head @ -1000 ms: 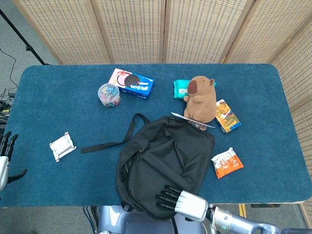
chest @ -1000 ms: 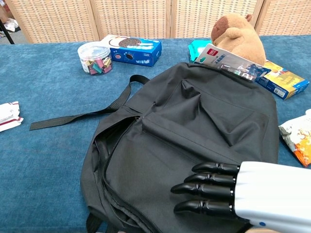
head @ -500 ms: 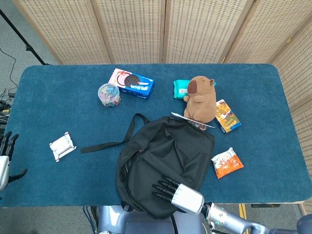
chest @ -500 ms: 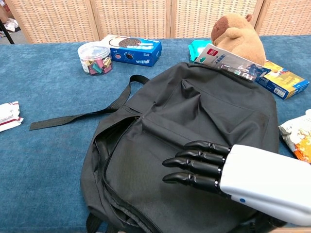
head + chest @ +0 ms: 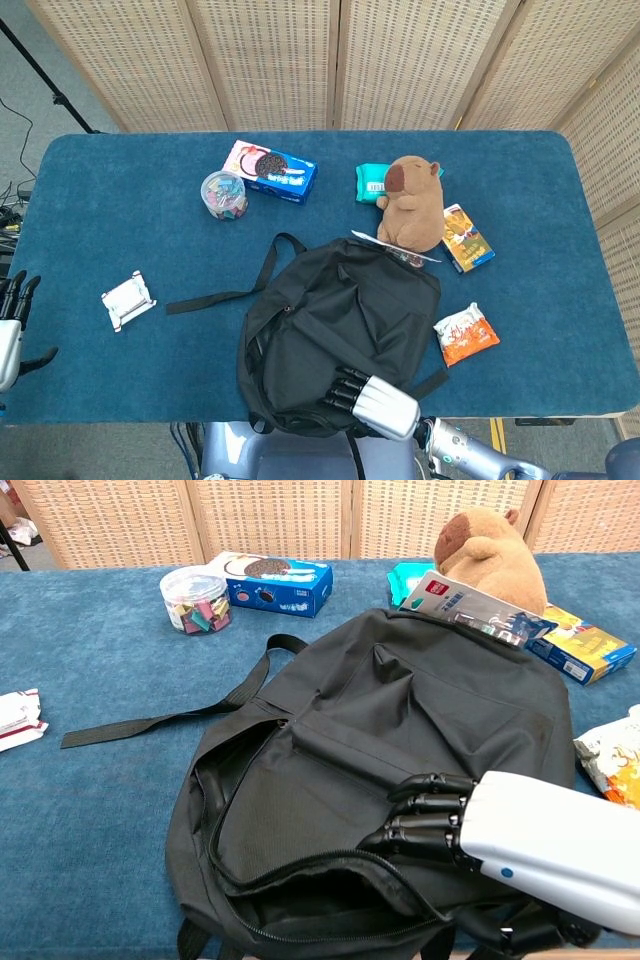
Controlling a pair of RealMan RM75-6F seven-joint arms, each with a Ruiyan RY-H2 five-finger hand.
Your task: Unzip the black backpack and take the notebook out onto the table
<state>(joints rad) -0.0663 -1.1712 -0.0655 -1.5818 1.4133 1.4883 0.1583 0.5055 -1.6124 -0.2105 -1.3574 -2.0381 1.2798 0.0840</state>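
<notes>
The black fabric backpack [image 5: 400, 740] lies flat on the blue-covered worktop [image 5: 120, 220], its near zipper gaping open. The white right hand [image 5: 480, 835] rests on the backpack's near side, dark fingers [image 5: 425, 825] curled into the fabric, gripping it. The left hand [image 5: 12, 325], well left of the backpack, has its fingers apart, holding nothing. A notebook cannot be made out.

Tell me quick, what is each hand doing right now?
Left hand: open, holding nothing, over the table's left edge.
Right hand: fingers curled on the black backpack fabric, gripping it.
</notes>
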